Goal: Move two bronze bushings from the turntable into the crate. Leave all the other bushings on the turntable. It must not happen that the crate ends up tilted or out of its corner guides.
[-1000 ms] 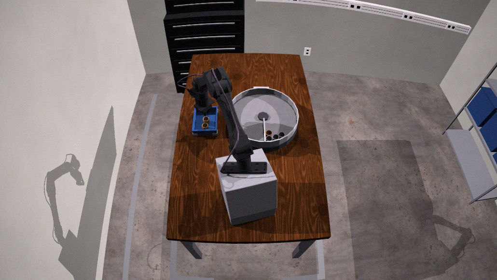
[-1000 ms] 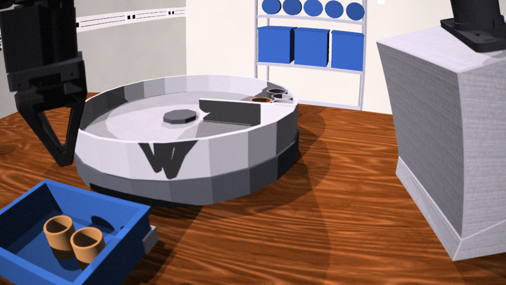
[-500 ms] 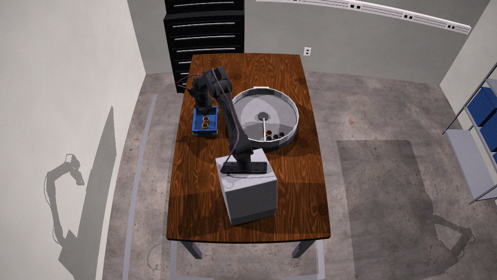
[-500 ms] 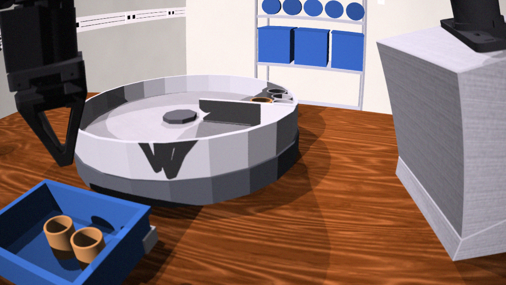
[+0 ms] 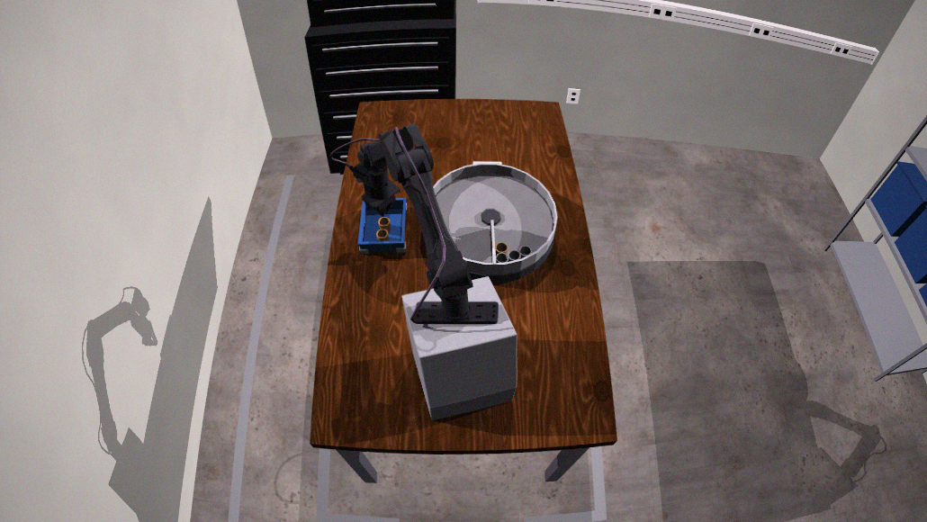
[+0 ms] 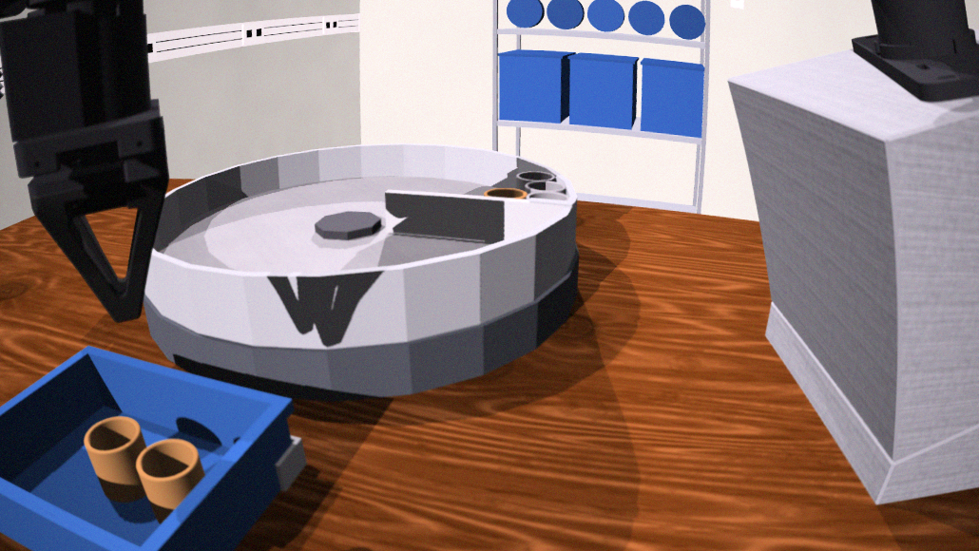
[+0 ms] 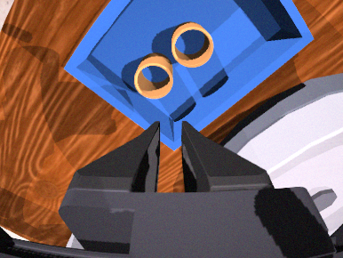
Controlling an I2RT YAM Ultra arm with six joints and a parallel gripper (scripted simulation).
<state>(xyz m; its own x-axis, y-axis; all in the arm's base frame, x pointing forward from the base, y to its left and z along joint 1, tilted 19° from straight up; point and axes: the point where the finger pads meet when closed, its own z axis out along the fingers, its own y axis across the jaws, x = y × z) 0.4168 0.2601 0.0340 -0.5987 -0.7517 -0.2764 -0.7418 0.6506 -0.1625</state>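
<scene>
Two bronze bushings [image 6: 114, 447] [image 6: 169, 470] stand upright side by side in the blue crate [image 6: 129, 445]. They also show in the wrist view [image 7: 192, 44] [image 7: 154, 76] and the overhead view [image 5: 382, 228]. My gripper [image 7: 171, 129] hangs above the crate's edge nearest the turntable, fingers nearly together with nothing between them; it also shows in the side view [image 6: 124, 311]. One bronze bushing [image 5: 501, 247] stays on the grey turntable [image 5: 494, 219], next to the divider wall [image 6: 445, 215], with dark bushings [image 5: 517, 254] beside it.
The arm's grey pedestal [image 5: 463, 363] stands on the wooden table in front of the turntable. A black drawer cabinet [image 5: 382, 71] stands behind the table. A shelf with blue bins [image 6: 603, 88] is off to the side.
</scene>
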